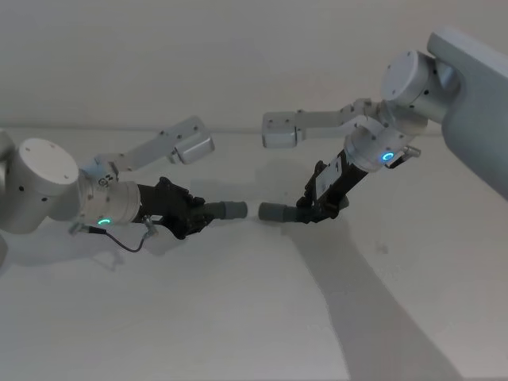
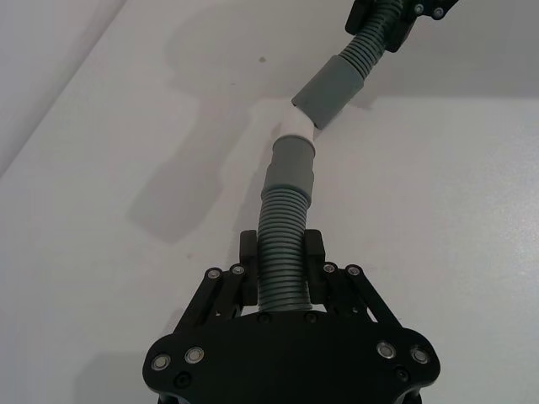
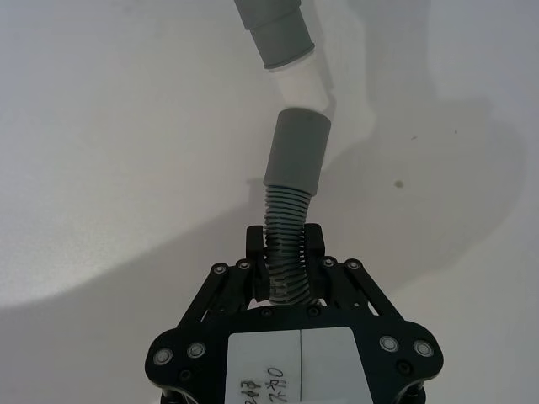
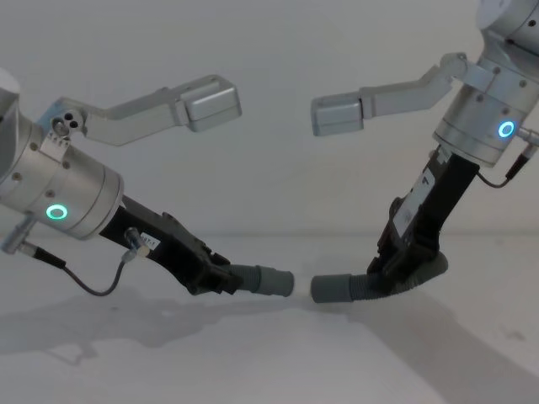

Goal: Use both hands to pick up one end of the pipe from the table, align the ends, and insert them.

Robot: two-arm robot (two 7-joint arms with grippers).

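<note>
we see the plain matt white table (image 1: 238, 317) spread under everything. above it, our left black long-fingered gripper (image 1: 184, 217) on its silver wrist with the cyan ring comes in from the left, fingers (image 2: 246, 269) clamped on the ribbed part of a dark grey corrugated hose piece (image 2: 282, 252). our right black gripper (image 1: 317, 208) reaches down from the upper right, fingers (image 3: 313, 246) pinched on the ribbed part of the other dark grey hose piece (image 3: 285, 236). both pieces are lifted off the table, near its middle. the left piece's smooth grey cuff with a whitish tip (image 2: 296, 126) points at the wider grey socket cuff (image 3: 296, 151) of the right one. the two ends sit close, slightly angled to each other, the tip not inside the socket.
</note>
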